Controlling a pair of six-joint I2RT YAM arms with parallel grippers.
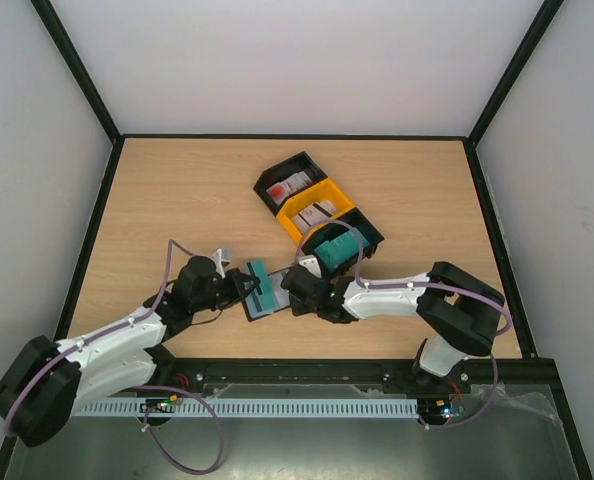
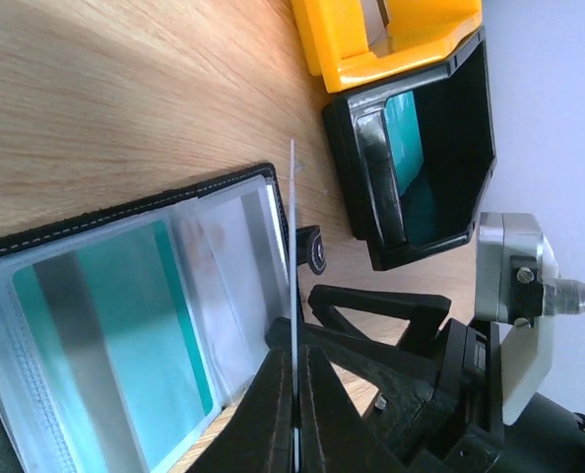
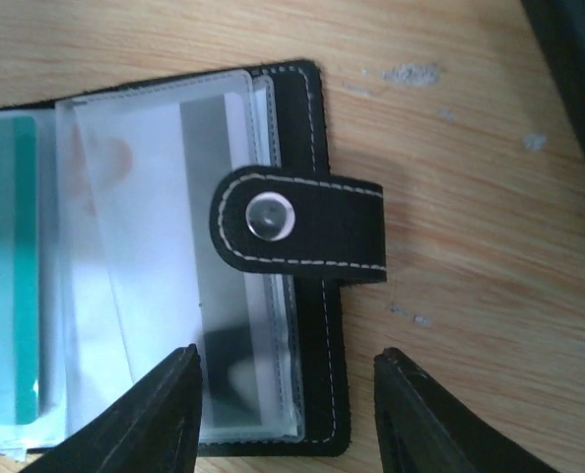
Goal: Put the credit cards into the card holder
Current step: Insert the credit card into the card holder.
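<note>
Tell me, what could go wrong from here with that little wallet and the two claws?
1. The left gripper pinches a thin sheet, seen edge-on, only at one end; it might bend or slip out.
2. The strap lies folded across the clear sleeve of the holder, so it may block a card sliding in.
3. The open right gripper straddles the holder's edge; a small move could shove the holder sideways.
</note>
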